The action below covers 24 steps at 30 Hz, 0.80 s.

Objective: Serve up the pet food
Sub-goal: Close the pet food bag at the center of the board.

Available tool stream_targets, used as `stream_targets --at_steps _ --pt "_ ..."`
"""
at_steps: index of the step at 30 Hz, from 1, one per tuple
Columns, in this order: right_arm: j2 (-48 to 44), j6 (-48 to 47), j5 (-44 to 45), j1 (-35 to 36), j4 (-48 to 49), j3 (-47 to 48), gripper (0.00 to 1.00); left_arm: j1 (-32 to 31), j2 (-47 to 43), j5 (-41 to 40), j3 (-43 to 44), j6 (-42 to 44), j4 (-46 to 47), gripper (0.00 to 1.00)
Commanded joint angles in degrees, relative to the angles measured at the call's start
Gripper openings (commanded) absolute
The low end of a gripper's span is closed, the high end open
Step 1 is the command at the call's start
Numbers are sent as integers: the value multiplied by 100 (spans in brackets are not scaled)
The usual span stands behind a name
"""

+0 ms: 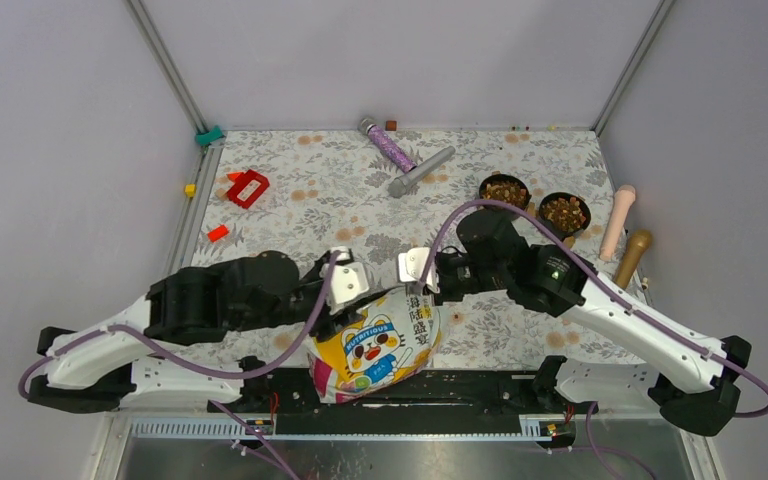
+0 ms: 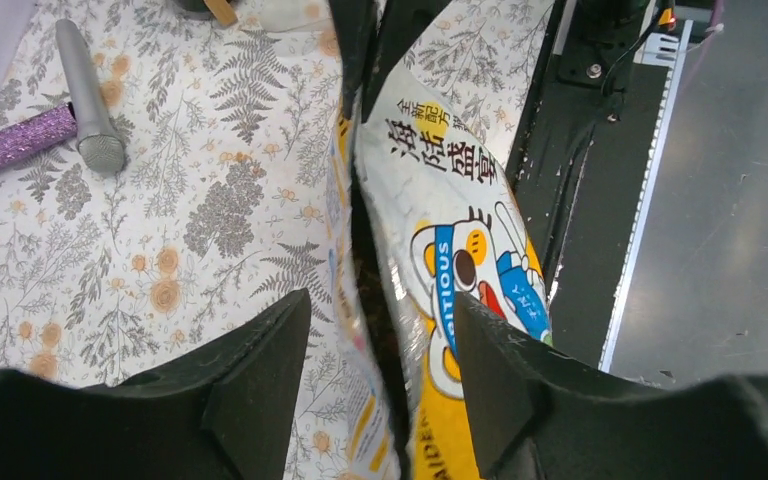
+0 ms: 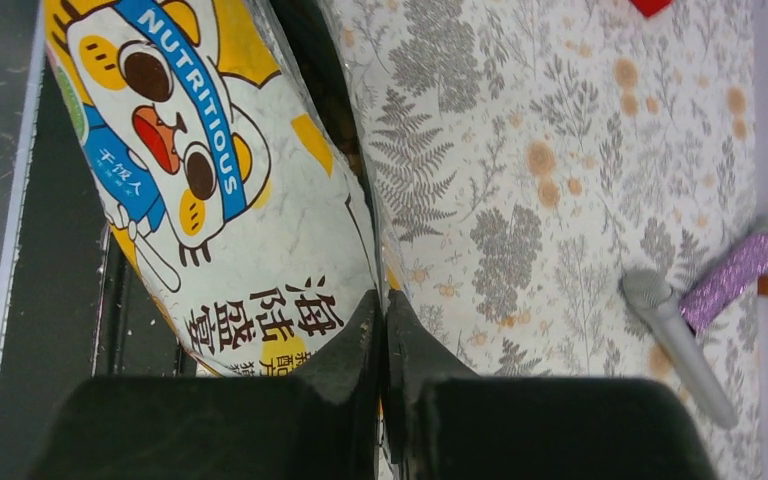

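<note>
The pet food bag (image 1: 370, 340), glossy yellow and white with a cartoon face, hangs over the table's near edge between the two arms. Its top is parted, showing silver lining and a dark slit (image 2: 370, 250). My left gripper (image 1: 345, 283) (image 2: 380, 300) is open, its fingers either side of the bag's (image 2: 460, 200) top edge. At the other end of the top, my right gripper (image 1: 415, 268) (image 3: 382, 295) is shut on the bag's (image 3: 250, 200) thin edge. Brown pet food fills two black bowls (image 1: 505, 190) (image 1: 564, 212) at the back right.
A purple glitter microphone (image 1: 390, 148) and a grey microphone (image 1: 422, 171) lie at the back centre. A red block (image 1: 248, 188) and a small red piece (image 1: 218, 233) sit at the left. Beige (image 1: 618, 222) and brown (image 1: 632, 257) handles lie by the right wall.
</note>
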Motion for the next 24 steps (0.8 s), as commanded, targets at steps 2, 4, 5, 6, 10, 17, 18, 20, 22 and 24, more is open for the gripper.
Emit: stream_targets --at_steps 2,4,5,6,10,17,18,20,22,24 --pt "-79 959 1553 -22 1131 524 0 -20 789 -128 337 99 165 52" --pt "-79 1128 1909 -30 1303 538 0 -20 958 -103 403 130 60 52" --pt "-106 1195 2028 -30 1402 516 0 -20 1007 -198 393 133 62 52" --pt "-157 1208 2057 -30 1481 468 0 -20 1023 -325 346 140 63 51" --pt "-433 1224 2062 -30 1688 302 0 -24 912 -761 117 221 201 49" --pt "-682 1261 1630 -147 1665 225 0 -19 477 -1497 -347 341 439 47" --pt "-700 1052 1410 -151 1562 184 0 -20 355 -1601 -377 342 547 49" --pt "-726 728 1037 -153 1421 52 0 -22 -18 -1569 -361 423 853 66" --pt "-672 620 838 -153 1312 61 0 -13 -330 -1344 -310 514 1104 87" --pt "-580 627 827 -153 1213 133 0 -7 -590 -1447 -352 623 1339 98"
